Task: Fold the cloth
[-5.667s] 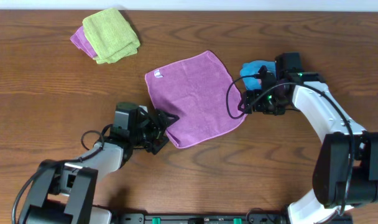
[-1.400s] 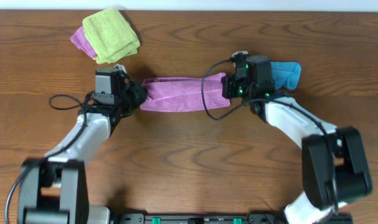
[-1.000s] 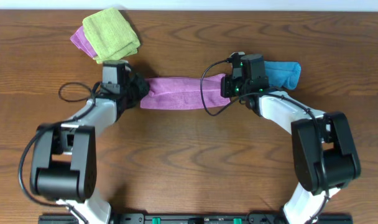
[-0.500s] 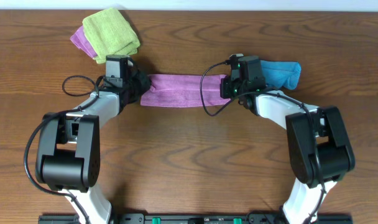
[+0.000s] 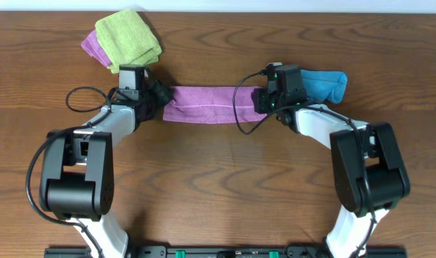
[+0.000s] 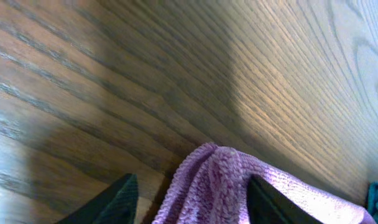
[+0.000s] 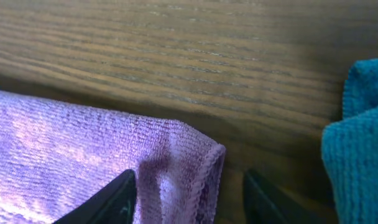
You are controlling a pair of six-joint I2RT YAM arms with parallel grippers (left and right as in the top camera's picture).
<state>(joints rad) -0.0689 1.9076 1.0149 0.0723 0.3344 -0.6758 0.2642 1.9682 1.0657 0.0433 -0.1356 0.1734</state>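
— Where is the cloth to be found?

— The cloth is seen lying on the table as a long, narrow folded band. It is stretched sideways between the two arms, towards the far edge.

— How is the left tool set?

— The left tool is placed at the band's left end. In the left wrist view its fingers are spread apart. A bunched, raised end of the cloth is seen between them. One finger is met by the cloth, and a strip of bare wood is left beside the other.

— And the right tool?

— The right tool is placed at the band's right end. In the right wrist view its fingers are likewise parted. The doubled corner is seen flat on the table between them, with a gap left on the side of the blue cloth.

— What else is carried by the table?

— The blue cloth is found just beyond the right tool. A lime-green cloth is stacked on a purple cloth at the far left, near the left tool.
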